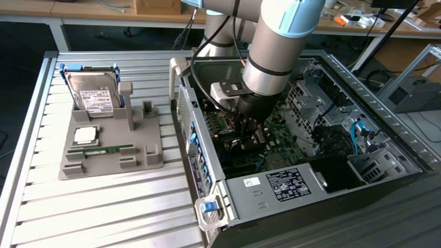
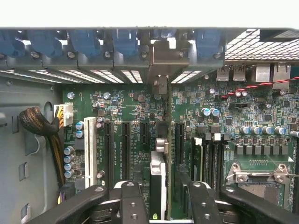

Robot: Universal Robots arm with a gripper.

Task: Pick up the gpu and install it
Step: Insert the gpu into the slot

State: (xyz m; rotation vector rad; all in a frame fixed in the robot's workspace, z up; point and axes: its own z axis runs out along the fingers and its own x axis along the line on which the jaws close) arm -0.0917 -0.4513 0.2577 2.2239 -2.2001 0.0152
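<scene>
In the wrist view the gripper (image 2: 161, 205) is seen with its black fingers (image 2: 133, 205) spread apart, one on each side of the gpu (image 2: 158, 179), which stands on edge between them with gaps visible on both sides. The card is seated upright among the black expansion slots (image 2: 126, 149) of the green motherboard (image 2: 261, 126) (its metal bracket reaching the rear slot wall). Farther off, the open computer case (image 1: 386, 129) lies on the slatted bench (image 1: 103, 206), and a grey holder (image 1: 110, 139) near the bench's far corner carries a hard drive (image 1: 93, 95).

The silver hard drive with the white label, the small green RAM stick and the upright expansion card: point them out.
Silver hard drive (image 1: 93, 95), exterior view, white label.
Small green RAM stick (image 1: 108, 150), exterior view, middle.
Upright expansion card (image 2: 158, 179), wrist view, top edge.
</scene>
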